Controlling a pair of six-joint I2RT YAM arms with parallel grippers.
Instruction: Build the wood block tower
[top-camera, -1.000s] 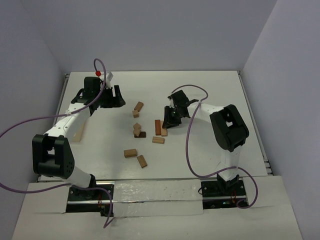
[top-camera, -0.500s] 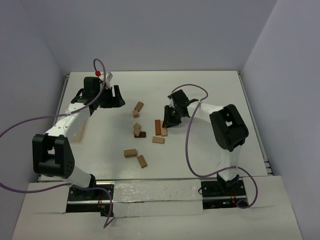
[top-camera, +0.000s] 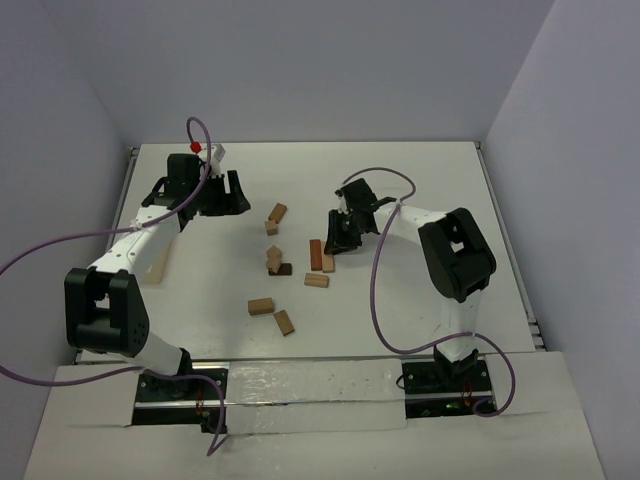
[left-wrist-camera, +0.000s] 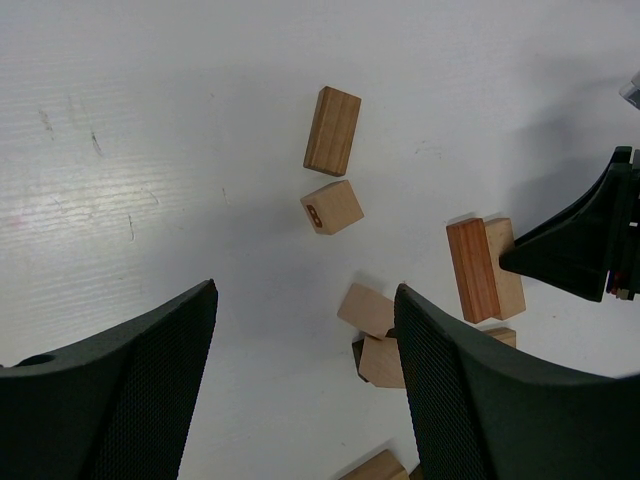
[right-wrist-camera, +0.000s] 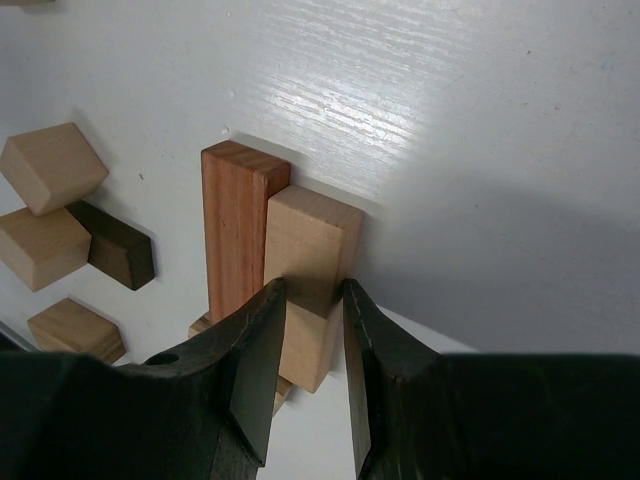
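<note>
White table (top-camera: 430, 190) with loose wood blocks (top-camera: 261, 306); left fingers (left-wrist-camera: 470, 400) apart, right fingers (right-wrist-camera: 252, 370) tight on a tan block (right-wrist-camera: 311, 245).

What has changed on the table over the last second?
Nothing visibly moved. The right gripper stays shut on the tan block beside the reddish-brown block, the left gripper stays open, holding nothing, and the loose wood blocks lie where they were.
</note>
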